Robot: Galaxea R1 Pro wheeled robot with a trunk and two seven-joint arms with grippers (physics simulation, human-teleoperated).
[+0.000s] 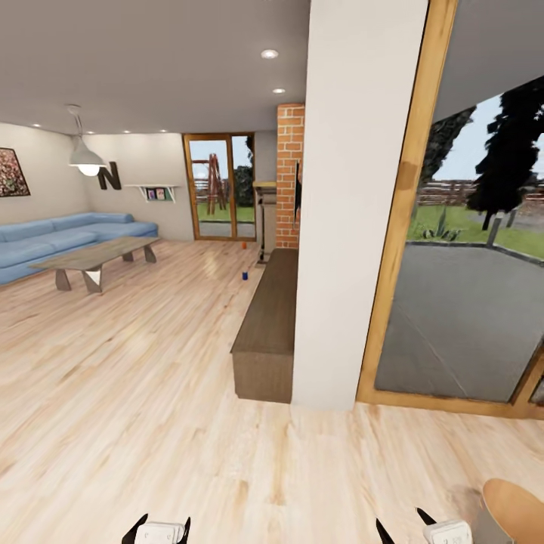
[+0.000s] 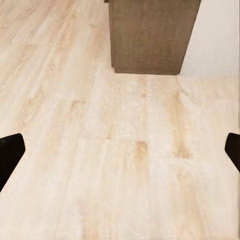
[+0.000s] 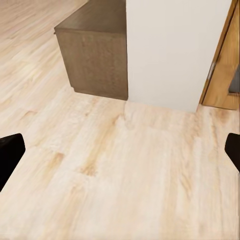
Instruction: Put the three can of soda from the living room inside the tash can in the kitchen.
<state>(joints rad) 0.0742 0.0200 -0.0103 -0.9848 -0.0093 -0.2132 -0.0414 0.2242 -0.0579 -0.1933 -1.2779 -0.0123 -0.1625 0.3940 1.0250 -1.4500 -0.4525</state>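
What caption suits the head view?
Living room ahead: blue can and orange can on the floor beyond a long bench.

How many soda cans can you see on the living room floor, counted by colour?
Dark blue can: 1
Orange can: 1
Total: 2, both far off on the wooden floor beside the long low cabinet.

Blue sofa (image 1: pixel 53 238), red brick column (image 1: pixel 289 175) (white mortar), dk-brown cabinet (image 1: pixel 266 332).
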